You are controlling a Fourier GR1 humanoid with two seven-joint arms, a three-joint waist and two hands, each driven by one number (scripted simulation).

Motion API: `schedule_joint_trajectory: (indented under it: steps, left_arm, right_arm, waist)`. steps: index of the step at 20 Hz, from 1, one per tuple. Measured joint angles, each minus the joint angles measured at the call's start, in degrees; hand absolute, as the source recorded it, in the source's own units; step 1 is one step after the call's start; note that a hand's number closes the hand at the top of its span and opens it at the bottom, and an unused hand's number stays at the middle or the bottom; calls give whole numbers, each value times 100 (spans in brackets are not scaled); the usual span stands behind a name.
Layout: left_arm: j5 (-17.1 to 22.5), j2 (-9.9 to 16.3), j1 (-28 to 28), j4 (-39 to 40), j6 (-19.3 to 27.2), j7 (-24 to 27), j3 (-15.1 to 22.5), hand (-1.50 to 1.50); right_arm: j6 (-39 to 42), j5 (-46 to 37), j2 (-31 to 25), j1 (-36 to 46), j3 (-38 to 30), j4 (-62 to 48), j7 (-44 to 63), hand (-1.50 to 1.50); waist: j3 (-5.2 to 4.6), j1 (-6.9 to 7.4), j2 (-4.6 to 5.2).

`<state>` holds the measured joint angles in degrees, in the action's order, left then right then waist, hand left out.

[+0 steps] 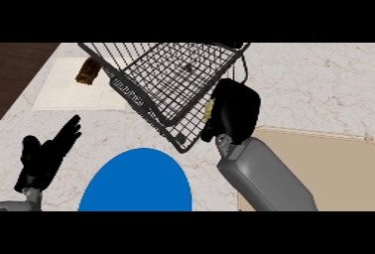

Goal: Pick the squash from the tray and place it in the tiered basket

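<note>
1. Right hand (236, 110): curled round squash (210, 106), a yellow sliver at its left side.
2. Basket (164, 74): touching-close, left and beyond; squash axis hidden.
3. Left hand (47, 151): open, resting, farther off.

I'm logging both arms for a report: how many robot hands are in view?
2. The left hand rests open at the lower left of the counter, fingers up. The right hand is curled at the wire basket's edge around something yellow, mostly hidden.

No readable text or labels appear anywhere.
</note>
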<state>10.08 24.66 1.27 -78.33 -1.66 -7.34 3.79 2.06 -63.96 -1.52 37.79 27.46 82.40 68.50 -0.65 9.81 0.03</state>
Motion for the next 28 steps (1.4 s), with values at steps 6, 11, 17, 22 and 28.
schedule_joint_trajectory:
  steps: [6,11,17,22,28]
  left_arm:
    - [-55,-50,127,53,2,-64,86,0]
    - [-75,-76,254,86,-9,-109,124,0]
    - [-104,-112,411,130,4,-176,156,0]
    - [-118,-161,528,192,28,-207,165,0]
    - [-113,-171,656,244,35,-254,138,0]
  right_arm:
    - [-30,-652,23,826,-37,-236,73,150]
    - [-47,-1070,36,1512,-203,-488,154,150]
    - [-3,-1432,73,2145,-397,-796,262,150]
    - [52,-1647,74,2572,-576,-1144,301,150]
    - [-86,-1738,72,2845,-879,-1380,241,150]
  waist:
    - [-4,97,-2]
    - [2,181,24]
    - [18,205,66]
    - [26,177,91]
    - [63,153,185]
